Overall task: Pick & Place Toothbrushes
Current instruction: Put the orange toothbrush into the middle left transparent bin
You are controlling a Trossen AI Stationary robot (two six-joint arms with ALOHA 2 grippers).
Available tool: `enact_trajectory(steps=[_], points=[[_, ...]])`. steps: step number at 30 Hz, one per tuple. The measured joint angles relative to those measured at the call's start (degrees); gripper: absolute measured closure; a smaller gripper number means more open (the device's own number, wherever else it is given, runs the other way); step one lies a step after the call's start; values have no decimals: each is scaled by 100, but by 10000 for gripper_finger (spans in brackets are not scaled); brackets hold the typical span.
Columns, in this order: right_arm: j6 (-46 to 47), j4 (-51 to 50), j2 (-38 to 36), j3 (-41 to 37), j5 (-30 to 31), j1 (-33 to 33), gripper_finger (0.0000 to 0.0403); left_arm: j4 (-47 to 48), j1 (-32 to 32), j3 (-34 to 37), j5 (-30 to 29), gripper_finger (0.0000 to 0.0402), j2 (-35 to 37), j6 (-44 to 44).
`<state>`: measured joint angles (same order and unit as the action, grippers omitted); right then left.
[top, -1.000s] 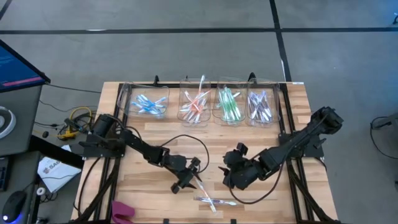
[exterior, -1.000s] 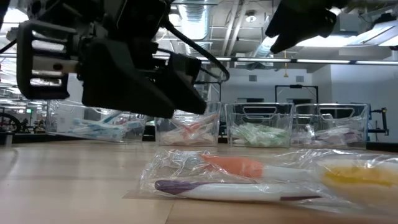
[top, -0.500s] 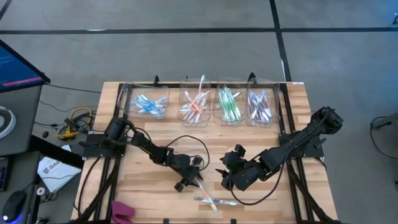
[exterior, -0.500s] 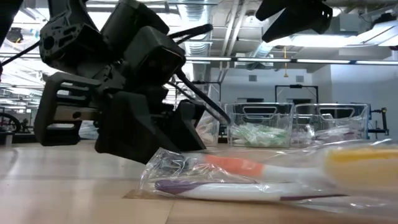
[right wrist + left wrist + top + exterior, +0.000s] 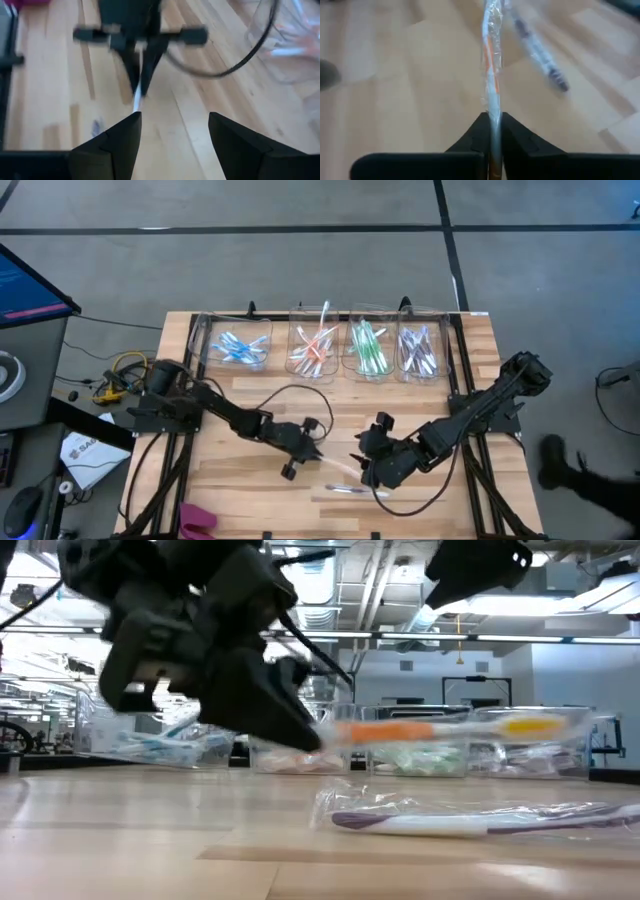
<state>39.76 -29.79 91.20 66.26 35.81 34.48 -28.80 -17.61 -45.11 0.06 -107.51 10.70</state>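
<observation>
My left gripper [image 5: 305,452] is near the table's middle, shut on an orange toothbrush [image 5: 420,730] in a clear wrapper, which also shows in the left wrist view [image 5: 491,75]. A purple wrapped toothbrush [image 5: 345,490] lies flat on the wood just below it, and also shows in the low view [image 5: 450,823]. My right gripper [image 5: 172,130] hovers open a little to the right, pointing at the left gripper [image 5: 140,55], with nothing between its fingers. My left gripper pinches the wrapped toothbrush by its orange end [image 5: 492,114] between the two fingers [image 5: 475,135]. The fingers slant down from the table's left, and the brush runs on ahead of them, along their line. The brush is lifted clear of the table, about level, its yellow end [image 5: 530,725] free.
Along the far edge stand several clear bins of toothbrushes: blue [image 5: 240,348], orange-red [image 5: 315,350], green [image 5: 368,348], purple [image 5: 420,350]. A pink object [image 5: 198,518] lies at the near left corner. A black cable [image 5: 290,405] loops over the left arm.
My left gripper has dipped onto the two brushes lying crossed on the table, shut on the orange one and raised it clear, drawing back a little toward the far edge. The purple brush stays on the table, now lying alone.
</observation>
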Motion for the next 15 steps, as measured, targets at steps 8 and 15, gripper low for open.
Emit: enact_trajectory(steps=[8, 15], points=[[-1032, -707, -39, -7, 1065, 86, 178, 1370, 70, 1, -1433, 384, 1812, 625], [-666, -1841, -55, -2, 2695, -8, 178, 1597, 1058, 11, -2052, 384, 2967, 814]])
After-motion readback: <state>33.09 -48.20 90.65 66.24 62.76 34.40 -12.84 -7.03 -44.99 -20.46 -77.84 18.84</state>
